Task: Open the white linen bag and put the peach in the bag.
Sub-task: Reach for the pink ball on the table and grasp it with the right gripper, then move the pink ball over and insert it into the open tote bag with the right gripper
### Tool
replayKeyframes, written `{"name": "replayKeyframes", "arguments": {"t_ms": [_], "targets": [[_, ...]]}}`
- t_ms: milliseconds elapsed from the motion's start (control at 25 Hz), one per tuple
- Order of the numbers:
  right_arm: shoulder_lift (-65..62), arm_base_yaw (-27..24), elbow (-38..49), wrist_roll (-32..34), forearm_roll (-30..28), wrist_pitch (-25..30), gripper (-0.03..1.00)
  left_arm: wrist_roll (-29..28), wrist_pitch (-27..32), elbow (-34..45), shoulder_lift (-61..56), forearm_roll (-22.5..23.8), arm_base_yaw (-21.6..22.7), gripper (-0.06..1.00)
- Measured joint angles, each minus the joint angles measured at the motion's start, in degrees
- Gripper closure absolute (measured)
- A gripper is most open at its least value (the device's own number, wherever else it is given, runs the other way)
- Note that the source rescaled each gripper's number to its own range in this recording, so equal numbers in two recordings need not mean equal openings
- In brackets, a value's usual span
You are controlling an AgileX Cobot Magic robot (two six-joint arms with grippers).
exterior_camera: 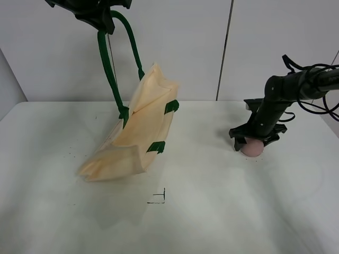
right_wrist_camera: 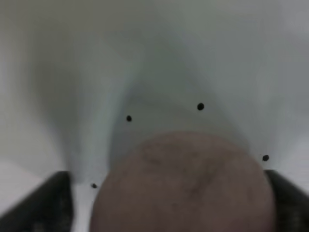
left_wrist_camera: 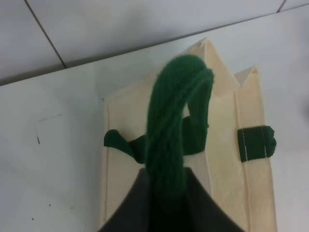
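Left gripper (exterior_camera: 98, 13) clamps handle (exterior_camera: 108, 63) of white linen bag (exterior_camera: 135, 132), long axis running lower-left to upper-centre. Right gripper (exterior_camera: 254, 140) straddles peach (exterior_camera: 252, 149), contact indeterminate; open table (exterior_camera: 212, 174) between.

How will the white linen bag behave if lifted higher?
Probably floppy: the white linen bag sags under the green handle in the left tool. Its low corner seems to rest on the table; freed, it may swing.

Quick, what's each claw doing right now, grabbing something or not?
Left gripper: shut on the green handle of the white linen bag.
Right gripper: open, fingers either side of the peach, gap visible.
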Motion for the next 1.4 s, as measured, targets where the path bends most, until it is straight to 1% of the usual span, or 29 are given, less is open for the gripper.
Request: {"name": "replayKeyframes", "arguments": {"t_ms": [80, 160, 200, 240, 280, 360, 440, 520, 640, 760, 840, 920, 1040, 1160, 1280, 1400], "targets": [[0.06, 0.0, -0.05, 0.0, -0.34, -0.1, 0.39, 0.0, 0.0, 0.0, 0.0, 0.0, 0.0, 0.94], [-0.27, 0.0, -0.16, 0.0, -0.27, -0.1, 0.77, 0.0, 0.0, 0.0, -0.1, 0.0, 0.0, 0.94], [-0.67, 0.0, -0.2, 0.0, 0.03, -0.04, 0.87, 0.0, 0.0, 0.0, -0.24, 0.0, 0.0, 0.94], [-1.24, 0.0, -0.2, -0.07, 0.37, 0.01, 0.94, 0.0, 0.0, 0.0, -0.46, 0.0, 0.0, 0.94], [-1.65, 0.0, -0.2, -0.56, 0.96, 0.01, 0.97, 0.0, 0.0, 0.0, -0.59, 0.0, 0.0, 0.94], [-2.82, 0.0, -0.6, -2.37, 3.47, 0.56, 0.97, 0.0, 0.0, 0.0, -0.88, 0.0, 0.0, 0.94], [-4.52, 0.0, -1.91, -5.06, 7.58, 1.85, 0.97, 0.0, 0.0, 0.0, -1.02, 0.0, 0.0, 0.94], [-6.86, 0.0, -4.7, -8.89, 13.02, 5.07, 0.97, 0.0, 0.0, 0.0, -1.13, 0.0, 0.0, 0.94], [-9.45, 0.07, -10.19, -15.25, 23.91, 10.8, 0.97, 0.0, 0.0, 0.0, -1.13, 0.0, 0.0, 0.94], [-10.31, 1.93, -15.91, -19.02, 31.24, 14.78, 0.97, 0.0, 0.0, 0.0, -1.13, 0.0, 0.0, 0.94], [-10.44, 4.55, -18.59, -20.21, 33.56, 15.19, 0.97, 0.0, 0.0, 0.0, -1.13, 0.0, 0.0, 0.94], [-10.44, 7.89, -19.78, -20.69, 34.38, 13.53, 0.97, 0.0, 0.0, 0.0, -1.13, 0.0, 0.0, 0.94], [-9.89, 13.9, -19.96, -20.91, 34.45, 8.74, 0.97, 0.0, 0.0, 0.0, -1.13, 0.0, 0.0, 0.94], [-7.94, 18.83, -19.98, -20.98, 34.45, 3.89, 0.97, 0.0, 0.0, 0.0, -1.13, 0.0, 0.0, 0.94], [-4.73, 22.17, -19.98, -20.98, 34.45, 0.59, 0.97, 0.0, 0.0, 0.0, -1.13, 0.0, 0.0, 0.94], [-1.51, 23.77, -19.98, -20.98, 34.51, -1.13, 0.97, 0.0, 0.0, 0.0, -1.13, 0.0, 0.0, 0.94]]}}
